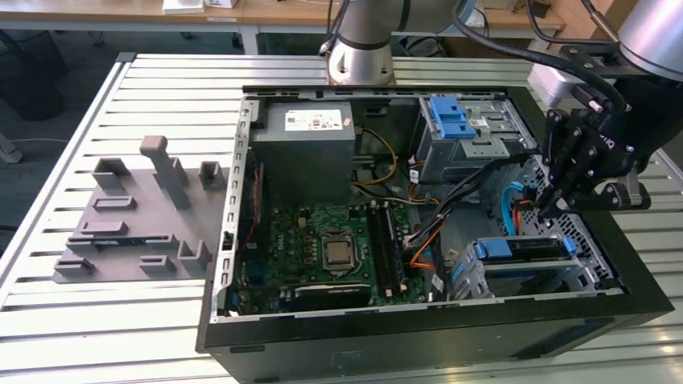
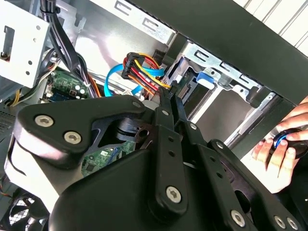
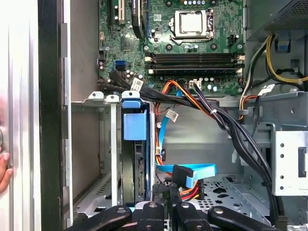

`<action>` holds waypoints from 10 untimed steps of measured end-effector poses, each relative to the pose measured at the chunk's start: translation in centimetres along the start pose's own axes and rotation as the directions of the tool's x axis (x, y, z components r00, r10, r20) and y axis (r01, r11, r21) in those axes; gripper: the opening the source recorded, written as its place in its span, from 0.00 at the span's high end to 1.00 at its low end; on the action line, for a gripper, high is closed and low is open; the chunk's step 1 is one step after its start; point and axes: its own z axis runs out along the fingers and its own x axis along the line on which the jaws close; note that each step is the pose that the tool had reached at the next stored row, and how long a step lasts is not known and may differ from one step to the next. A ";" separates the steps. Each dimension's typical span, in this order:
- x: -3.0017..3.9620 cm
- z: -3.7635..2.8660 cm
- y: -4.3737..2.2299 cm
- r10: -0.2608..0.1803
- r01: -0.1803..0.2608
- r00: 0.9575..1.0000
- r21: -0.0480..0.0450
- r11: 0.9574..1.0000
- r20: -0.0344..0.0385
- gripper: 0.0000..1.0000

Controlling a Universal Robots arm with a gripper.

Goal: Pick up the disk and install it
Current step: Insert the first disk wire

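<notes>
Nearest in the exterior view is the black steel wall of the open computer case [image 1: 427,336], which lies on its side on the slatted aluminium table [image 1: 107,320]. Just behind that wall, at about five o'clock within the case, the flat silver-grey disk with blue plastic side rails [image 1: 520,250] already sits in the lower metal drive cage, its blue rail end showing. The black gripper [image 1: 549,210] hangs over it at about three o'clock of the case, fingers drawn together with nothing visible between them, the tips close to a flat blue data cable [image 3: 187,172] beside the cage. I judge the picking up done and the seating or cabling of the disk to be the step in hand. Work at that bay calls for care, since a bundle of orange, red and black wires [image 1: 427,240] crowds it. A person's hand [image 2: 279,149] rests on a dark object outside the case. At the centre lies the green motherboard [image 1: 320,240]. At nine o'clock on the table stands a grey moulded fixture block [image 1: 128,224]. Farther, at twelve o'clock, are the grey power supply box [image 1: 304,152], whose white sticker carries print too small to read, and an upper drive cage with a blue latch [image 1: 469,132]. Beyond rises the silver arm base [image 1: 363,48].
</notes>
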 end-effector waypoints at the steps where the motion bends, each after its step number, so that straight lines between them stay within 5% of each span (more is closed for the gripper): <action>1: 0.01 0.02 0.00 0.005 -0.005 1.000 0.000 1.000 0.000 0.84; 10: 0.30 0.22 0.00 0.009 -0.009 1.000 0.000 1.000 0.000 0.84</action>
